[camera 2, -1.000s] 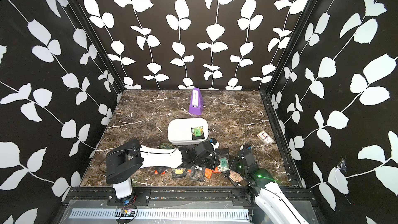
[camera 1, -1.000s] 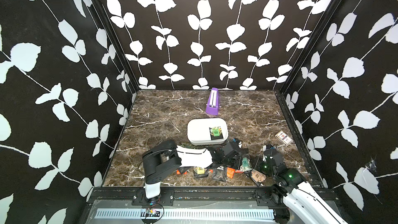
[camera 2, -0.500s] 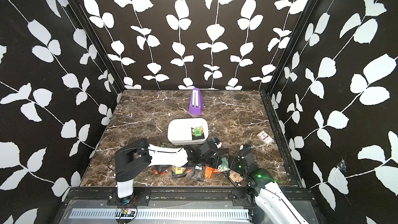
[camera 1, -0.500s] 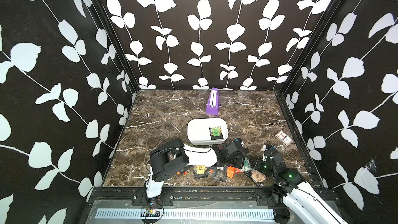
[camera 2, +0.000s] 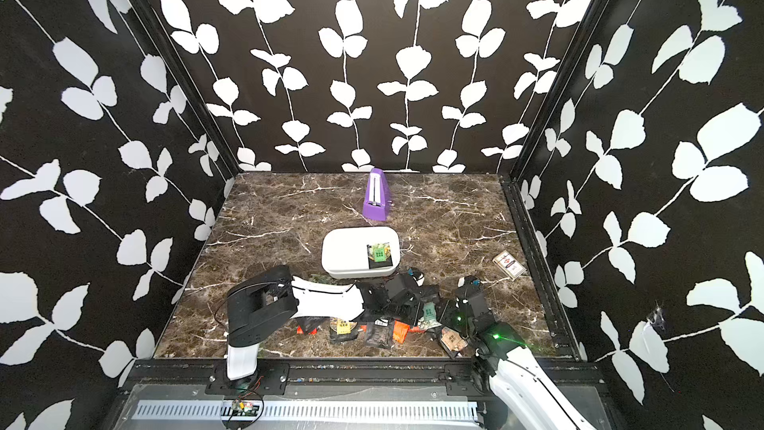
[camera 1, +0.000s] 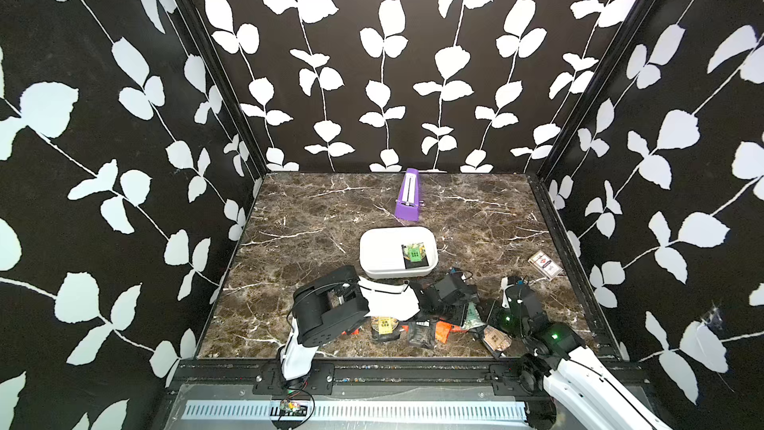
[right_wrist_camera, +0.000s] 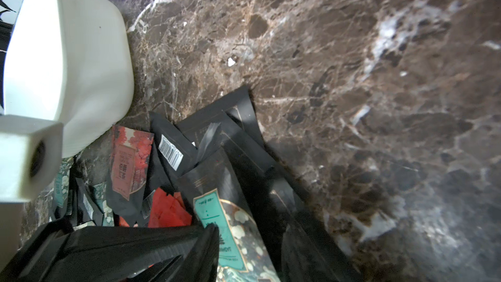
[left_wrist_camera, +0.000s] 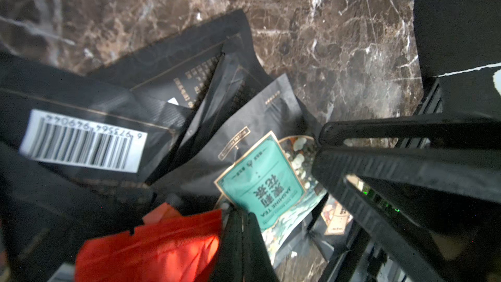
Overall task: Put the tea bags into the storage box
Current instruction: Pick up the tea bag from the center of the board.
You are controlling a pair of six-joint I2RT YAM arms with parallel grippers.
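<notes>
The white storage box [camera 1: 372,241] stands mid-table with one green-faced tea bag [camera 1: 414,253] inside. In front of it lies a loose pile of tea bags [camera 1: 421,330], black, orange-red and yellow. My left gripper [left_wrist_camera: 242,221] is shut, its fingers pressed together, poked into the pile between an orange-red sachet [left_wrist_camera: 151,245] and a teal-labelled tea bag [left_wrist_camera: 261,177]. My right gripper [right_wrist_camera: 248,253] comes in from the right and is part open over that teal tea bag [right_wrist_camera: 230,229]. One fingertip [right_wrist_camera: 208,242] is close to its label. In both top views the grippers [camera 1: 457,316] [camera 2: 440,314] nearly meet over the pile.
A purple wedge with a white stripe [camera 1: 408,196] stands behind the box. A white-red card pack [camera 1: 545,264] lies by the right wall. A brown-faced sachet [camera 1: 496,339] sits under the right arm near the front edge. The box's wall [right_wrist_camera: 67,63] is close to the pile.
My left arm's elbow has swung to the right, toward the middle of the table. My left gripper has come down a little; my right gripper and the teal tea bag stay where they were.
</notes>
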